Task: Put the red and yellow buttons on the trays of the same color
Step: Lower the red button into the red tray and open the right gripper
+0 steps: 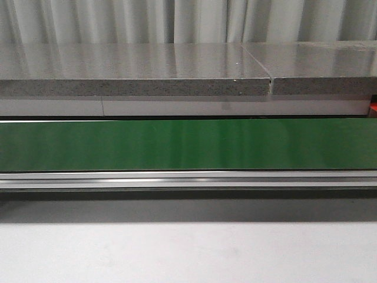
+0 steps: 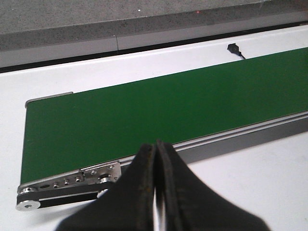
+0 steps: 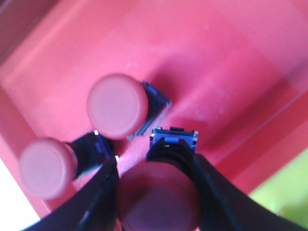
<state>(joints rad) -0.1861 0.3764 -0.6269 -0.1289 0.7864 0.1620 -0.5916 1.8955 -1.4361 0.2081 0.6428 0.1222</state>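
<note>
Left hand [image 2: 156,192] was pinched fully together, nothing between the fingers, hovering near the end of the green conveyor belt [image 2: 159,108]. Read that as parked: belt surface in its wrist view was bare, so no yellow button to go for there. Roller end and bracket [image 2: 67,185] sat just ahead of the fingertips, on the white counter [image 2: 250,187]. A small black connector with cable [image 2: 234,48] lay on the counter past the far side of the belt, well apart from the hand. Grey stone slab [image 2: 57,19] ran behind it.

Front view showed the belt [image 1: 188,144], its aluminium rail [image 1: 188,178] and the slab [image 1: 135,71] with a seam. No arms or buttons in frame there, just a corner of a red tray at the right edge.

Right hand [image 3: 156,192] was over the red tray [image 3: 231,62], fingers closed around a red button [image 3: 159,199]: red cap between the fingers, blue-black switch body [image 3: 174,137] sticking out ahead of them. Probably mid-placement, colour matches the tray. Can't tell if the button already touched the tray floor.

Two more red buttons already in the tray: one [image 3: 115,105] just beside the held one, another [image 3: 47,167] close to the tray's wall and right next to one finger. That's the obstruction, I'd judge: tight spacing, so opening the fingers could nudge either neighbour. A yellow-green patch [image 3: 284,197] showed beyond the tray rim, too blurred to identify. No yellow button visible anywhere.
</note>
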